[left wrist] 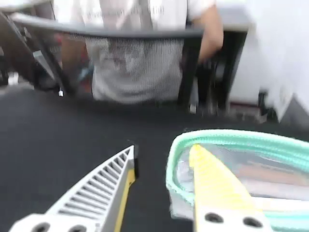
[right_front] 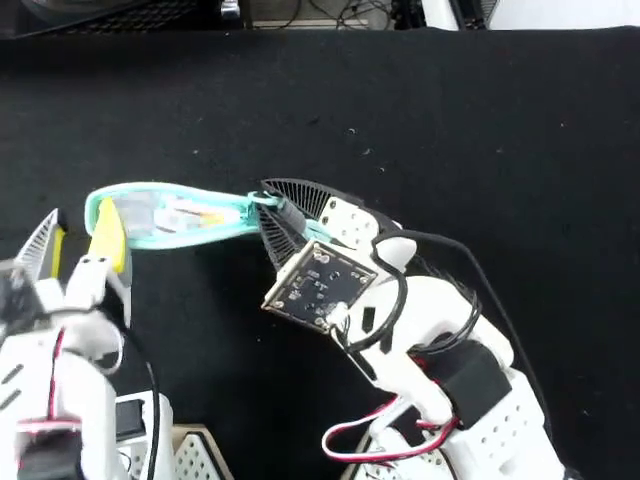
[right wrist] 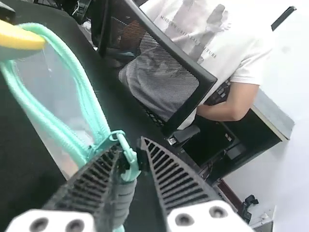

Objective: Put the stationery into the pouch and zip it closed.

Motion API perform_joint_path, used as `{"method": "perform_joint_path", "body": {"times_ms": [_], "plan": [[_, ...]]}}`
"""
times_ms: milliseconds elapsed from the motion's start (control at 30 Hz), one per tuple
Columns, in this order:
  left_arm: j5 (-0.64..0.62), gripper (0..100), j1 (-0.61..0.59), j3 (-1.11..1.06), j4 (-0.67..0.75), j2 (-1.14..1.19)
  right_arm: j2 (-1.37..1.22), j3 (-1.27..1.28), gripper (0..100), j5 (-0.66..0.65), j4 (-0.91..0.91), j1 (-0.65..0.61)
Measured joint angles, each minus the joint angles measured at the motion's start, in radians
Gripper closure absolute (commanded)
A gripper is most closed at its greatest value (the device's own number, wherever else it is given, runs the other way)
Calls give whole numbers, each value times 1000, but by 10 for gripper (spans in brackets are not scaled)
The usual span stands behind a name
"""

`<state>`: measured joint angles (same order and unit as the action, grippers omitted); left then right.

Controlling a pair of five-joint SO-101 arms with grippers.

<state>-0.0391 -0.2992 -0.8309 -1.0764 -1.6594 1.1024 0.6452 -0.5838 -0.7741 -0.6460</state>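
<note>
From the right wrist we are seeing our right end effector [right wrist: 129, 145] pinching the zipper pull [right wrist: 127, 159]. Overhead, our left end effector [right_front: 76, 210] is standing spread at the pouch [right_front: 170, 222] mouth.

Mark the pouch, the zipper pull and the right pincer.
pouch [right_front: 150, 187], high view, on its mint zip rim.
zipper pull [right wrist: 125, 151], right wrist view, on the mint loop.
right pincer [right wrist: 129, 145], right wrist view, midway between its fingertips.
</note>
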Motion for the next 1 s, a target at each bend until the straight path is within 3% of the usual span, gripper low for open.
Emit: {"method": "perform_joint_path", "body": {"times_ms": [500, 767, 867, 1000], "plan": [[-18, 741, 11, -18, 9, -14, -212, -14, 985, 2, 192, 5], [147, 741, 290, -135, -41, 66, -213, -29, 985, 64, 180, 3], [147, 741, 290, -190, 18, 89, -213, -60, 985, 66, 123, -9], [57, 739, 184, -247, 138, 98, -213, -109, 985, 54, 20, -89]]}}
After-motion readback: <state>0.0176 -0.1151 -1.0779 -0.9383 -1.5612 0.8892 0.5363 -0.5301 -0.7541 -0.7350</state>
